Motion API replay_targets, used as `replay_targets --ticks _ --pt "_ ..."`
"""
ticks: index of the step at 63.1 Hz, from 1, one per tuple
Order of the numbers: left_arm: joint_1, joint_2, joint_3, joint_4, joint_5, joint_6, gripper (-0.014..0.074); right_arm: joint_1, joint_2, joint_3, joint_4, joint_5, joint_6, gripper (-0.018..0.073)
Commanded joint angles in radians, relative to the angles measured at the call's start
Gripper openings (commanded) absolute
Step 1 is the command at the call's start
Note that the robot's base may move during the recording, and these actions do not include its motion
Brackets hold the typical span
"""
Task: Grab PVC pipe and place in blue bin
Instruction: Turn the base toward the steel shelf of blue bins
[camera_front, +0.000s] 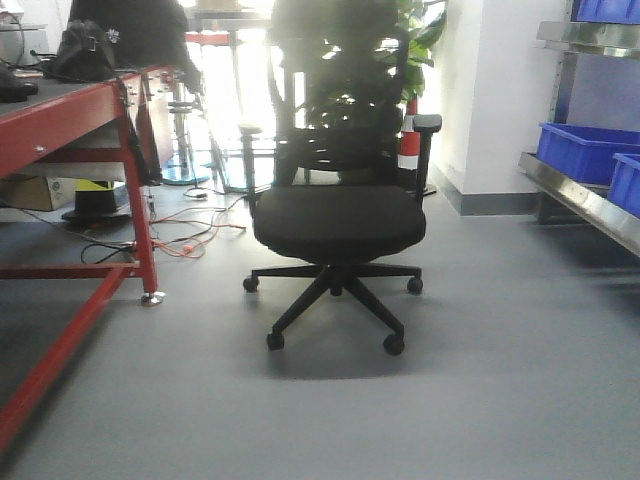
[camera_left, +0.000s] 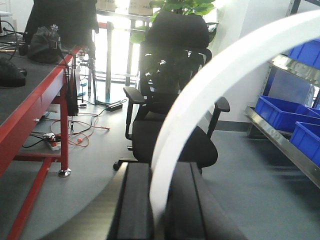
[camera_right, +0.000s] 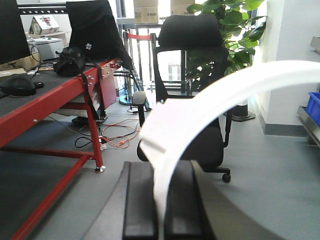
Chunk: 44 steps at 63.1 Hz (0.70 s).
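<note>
In the left wrist view my left gripper is shut on a slim white curved PVC pipe that arcs up and to the right out of the jaws. In the right wrist view my right gripper is shut on a white curved PVC pipe, whose flat squared end sits just above the fingers. I cannot tell whether these are one piece or two. Blue bins sit on a metal shelf at the right; they also show in the left wrist view. Neither gripper shows in the front view.
A black office chair stands on the grey floor straight ahead. A red-framed workbench with bags on it runs along the left, with cables on the floor beside it. A potted plant stands behind the chair.
</note>
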<state>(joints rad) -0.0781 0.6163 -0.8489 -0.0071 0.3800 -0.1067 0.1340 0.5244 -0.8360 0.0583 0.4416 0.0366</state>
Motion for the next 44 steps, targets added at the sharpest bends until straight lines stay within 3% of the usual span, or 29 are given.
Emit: replay_targets --ticks 1,44 --pt "0.002 -0.002 -0.001 -0.006 -0.03 -0.002 -0.0111 0.0 0.001 -0.001 -0.002 -0.024 -0.005 -0.0168" --pt "0.002 -0.002 -0.001 -0.006 -0.03 -0.002 -0.0111 0.0 0.001 -0.001 -0.002 -0.024 -0.005 -0.0168"
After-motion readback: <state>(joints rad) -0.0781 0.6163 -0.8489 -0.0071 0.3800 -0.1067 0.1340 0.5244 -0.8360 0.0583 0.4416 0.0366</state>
